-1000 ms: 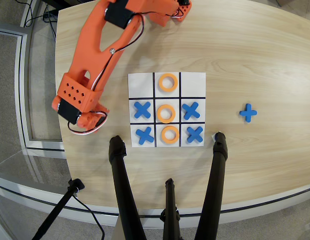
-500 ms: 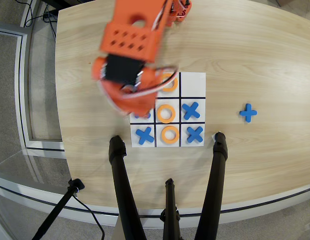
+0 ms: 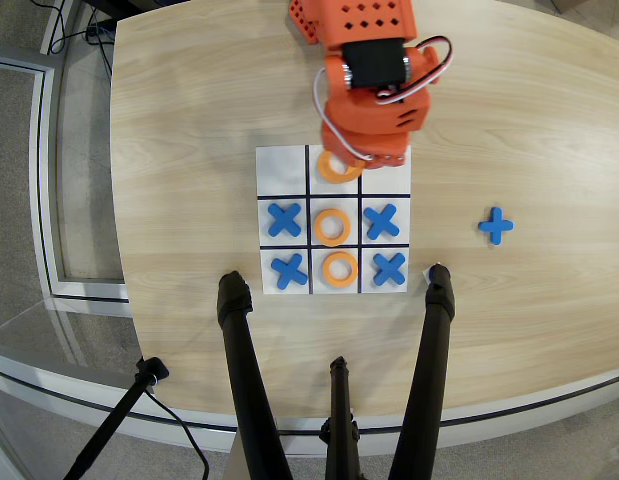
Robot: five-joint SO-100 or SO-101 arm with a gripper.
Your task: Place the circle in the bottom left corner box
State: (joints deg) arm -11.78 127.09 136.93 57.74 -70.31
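Overhead view: orange arm (image 3: 369,70) sits over the top edge of the white board (image 3: 285,160), covering its top-right cell; gripper fingertips hidden under the arm body, can't tell if apart or together; orange ring (image 3: 332,168) in board's top-middle cell, partly under the arm; two more rings (image 3: 331,228) in centre and bottom-middle; bottom-left cell holds a blue X (image 3: 288,269); spare blue cross (image 3: 496,226) well right of the board.

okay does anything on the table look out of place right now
Yes: one blue X piece lies on the bare table to the right of the board in the overhead view, well apart from it. The board's own pieces look tidy.
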